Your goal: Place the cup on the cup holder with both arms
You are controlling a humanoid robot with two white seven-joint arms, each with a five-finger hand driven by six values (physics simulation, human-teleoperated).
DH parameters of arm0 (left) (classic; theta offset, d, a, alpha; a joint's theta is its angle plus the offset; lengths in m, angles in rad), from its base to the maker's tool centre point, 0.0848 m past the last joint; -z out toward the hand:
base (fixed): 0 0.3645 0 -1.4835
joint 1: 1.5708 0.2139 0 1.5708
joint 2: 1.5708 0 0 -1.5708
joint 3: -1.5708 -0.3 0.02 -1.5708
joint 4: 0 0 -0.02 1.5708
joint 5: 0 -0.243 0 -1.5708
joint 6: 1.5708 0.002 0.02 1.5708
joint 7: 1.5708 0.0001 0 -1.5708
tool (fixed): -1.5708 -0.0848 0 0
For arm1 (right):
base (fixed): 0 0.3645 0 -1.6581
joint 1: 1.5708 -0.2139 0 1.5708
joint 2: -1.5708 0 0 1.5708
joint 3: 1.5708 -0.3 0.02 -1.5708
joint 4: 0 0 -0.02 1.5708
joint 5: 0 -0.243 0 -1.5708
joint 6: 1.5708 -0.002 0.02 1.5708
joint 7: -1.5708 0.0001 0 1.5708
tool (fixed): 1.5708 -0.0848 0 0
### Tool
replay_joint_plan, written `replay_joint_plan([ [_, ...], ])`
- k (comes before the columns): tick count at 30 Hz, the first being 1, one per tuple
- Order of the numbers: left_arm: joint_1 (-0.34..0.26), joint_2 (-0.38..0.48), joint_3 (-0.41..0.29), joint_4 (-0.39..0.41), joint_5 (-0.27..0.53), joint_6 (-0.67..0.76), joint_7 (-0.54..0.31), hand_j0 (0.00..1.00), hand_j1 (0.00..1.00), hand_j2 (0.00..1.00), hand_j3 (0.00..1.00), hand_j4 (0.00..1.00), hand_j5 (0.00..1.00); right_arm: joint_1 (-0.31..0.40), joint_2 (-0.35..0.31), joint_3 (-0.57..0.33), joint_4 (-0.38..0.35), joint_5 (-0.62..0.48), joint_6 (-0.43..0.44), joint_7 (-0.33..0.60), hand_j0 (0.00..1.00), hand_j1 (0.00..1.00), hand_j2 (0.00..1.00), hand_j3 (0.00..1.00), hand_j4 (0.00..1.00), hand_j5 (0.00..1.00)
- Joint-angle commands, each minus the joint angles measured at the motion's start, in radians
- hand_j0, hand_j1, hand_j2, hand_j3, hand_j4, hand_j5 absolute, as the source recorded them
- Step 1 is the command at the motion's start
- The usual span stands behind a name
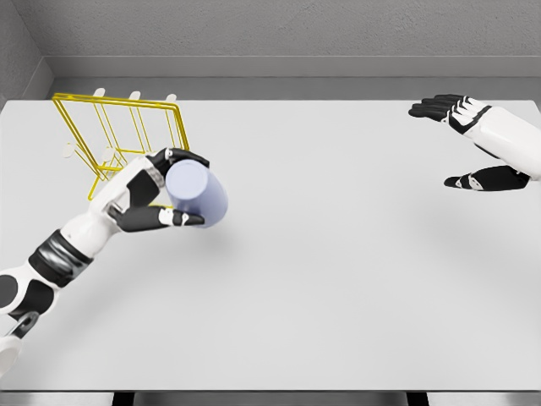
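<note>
One cup [199,194] is in play, pale lilac and plain, and the left hand [159,196] has it wrapped, with the fingers curled around one side and the thumb pressed along the opposite side. The cup lies tilted, its flat end turned toward the camera, and it sits just beside the yellow wire rack [118,139], at the rack's near right corner. I cannot tell whether it hangs above the table [338,279] or touches it; a soft shadow lies under it.

The cup looks stiff and smooth, probably light, with no handle in view. A smooth round wall can slip or turn inside the fingers, so I judge the best hold is around the middle of the body, fingers on one side and thumb opposite, as the hand does now. The rack is thin wire with small pegs on top, and it seems easy to push or tip if the cup knocks it.

Far from the rack, at the opposite side of the table, the right hand [473,144] holds nothing, with its fingers stretched out and the thumb apart.
</note>
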Motion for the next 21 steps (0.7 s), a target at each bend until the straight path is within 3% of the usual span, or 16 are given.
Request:
replay_joint_plan([
  [1,0.0,0.026,0.01,-0.001,0.022,-0.022,0.0,0.6,0.6,0.6,0.6,0.6,0.6,0.0,-0.001,0.0,0.0,-0.007,0.003,-0.001,1.0,1.0,1.0,1.0,1.0,1.0],
  [13,-0.011,0.118,0.065,-0.001,0.092,-0.052,0.0,0.61,0.61,0.61,0.61,0.61,0.61,0.0,-0.001,0.0,-0.002,-0.007,0.003,-0.001,1.0,1.0,1.0,1.0,1.0,1.0],
  [21,-0.011,0.135,0.105,0.001,0.141,-0.047,0.0,0.61,0.61,0.61,0.61,0.61,0.61,0.0,-0.001,0.0,-0.002,-0.007,0.003,-0.001,1.0,1.0,1.0,1.0,1.0,1.0],
])
